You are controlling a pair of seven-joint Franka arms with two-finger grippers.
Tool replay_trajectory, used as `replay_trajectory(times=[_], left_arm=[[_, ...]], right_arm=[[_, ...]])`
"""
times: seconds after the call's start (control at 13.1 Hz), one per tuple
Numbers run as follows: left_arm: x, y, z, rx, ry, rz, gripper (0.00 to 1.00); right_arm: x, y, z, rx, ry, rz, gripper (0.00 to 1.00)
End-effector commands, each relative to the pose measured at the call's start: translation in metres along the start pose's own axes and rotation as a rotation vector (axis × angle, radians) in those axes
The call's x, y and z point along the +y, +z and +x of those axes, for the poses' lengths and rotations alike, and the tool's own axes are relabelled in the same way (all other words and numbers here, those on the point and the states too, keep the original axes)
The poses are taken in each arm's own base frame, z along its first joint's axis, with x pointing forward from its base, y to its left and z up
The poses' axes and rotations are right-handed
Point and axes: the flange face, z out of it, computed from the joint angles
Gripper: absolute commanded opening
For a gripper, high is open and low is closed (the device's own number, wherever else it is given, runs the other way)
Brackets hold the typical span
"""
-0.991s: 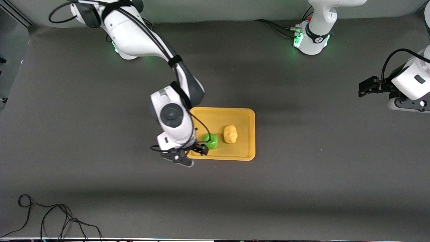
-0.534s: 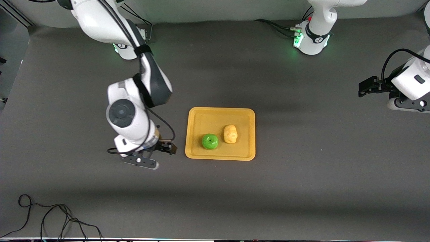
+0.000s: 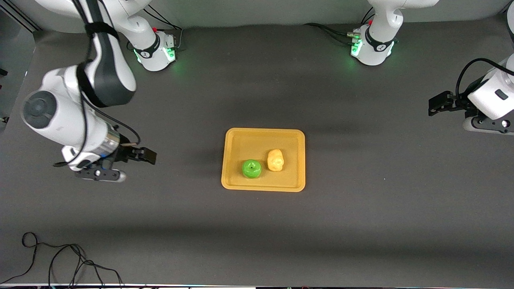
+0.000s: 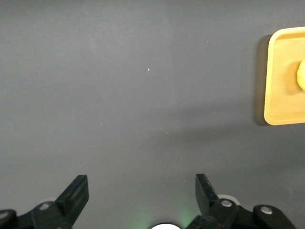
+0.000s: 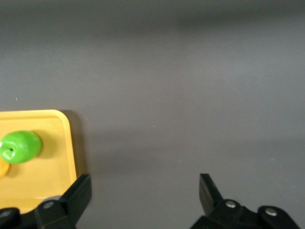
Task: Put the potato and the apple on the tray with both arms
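Orange-yellow tray [image 3: 263, 159] lies mid-table in the front view; on it the green apple [image 3: 251, 168] and the yellow-tan potato [image 3: 275, 159] sit just beside each other, the apple toward the right arm's end. The right gripper [image 3: 141, 155] hangs empty over bare grey table [image 3: 361, 224] well apart from the tray; the left gripper [image 3: 437, 103] waits at the left arm's end, its arm cut off by the frame edge. Left wrist view: fingers [image 4: 76, 193] spread wide, empty; tray corner [image 4: 281, 76] and a sliver of potato [image 4: 301, 74] at the edge. Right wrist view: fingers [image 5: 78, 193] parted, empty; tray [image 5: 57, 176] partly cropped, apple [image 5: 20, 147] whole, potato barely visible.
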Motion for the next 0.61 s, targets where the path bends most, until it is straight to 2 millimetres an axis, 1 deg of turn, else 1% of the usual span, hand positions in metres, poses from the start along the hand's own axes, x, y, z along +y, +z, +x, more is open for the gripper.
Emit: replay_trajectory(times=[0.0,0.08,0.23,0.3,0.38,0.46,0.53], left_arm=[[0.003,-0.003,-0.006,0.001,-0.01,-0.008,1.0],[0.003,-0.003,-0.006,0.001,-0.01,-0.008,1.0],[0.003,-0.002,-0.005,0.0,-0.01,-0.008,1.0],[0.003,-0.002,-0.005,0.0,-0.01,-0.008,1.0],[0.003,-0.002,-0.005,0.0,-0.009,-0.008,1.0],[0.003,-0.002,-0.005,0.0,-0.007,-0.008,1.0],[0.002,-0.002,-0.005,0.0,-0.009,-0.008,1.0]], right_arm=[[0.023,-0.02,-0.021,-0.015,-0.033,0.048,1.0],[0.025,-0.032,-0.023,-0.005,-0.036,0.055,1.0],[0.028,-0.046,-0.027,0.005,-0.039,0.067,1.0],[0.036,-0.057,-0.03,0.015,-0.04,0.061,1.0],[0.055,-0.068,-0.031,0.022,-0.045,0.022,1.0],[0.061,-0.078,-0.034,0.026,-0.072,-0.004,1.0],[0.063,-0.084,-0.035,0.023,-0.08,-0.009,1.0]])
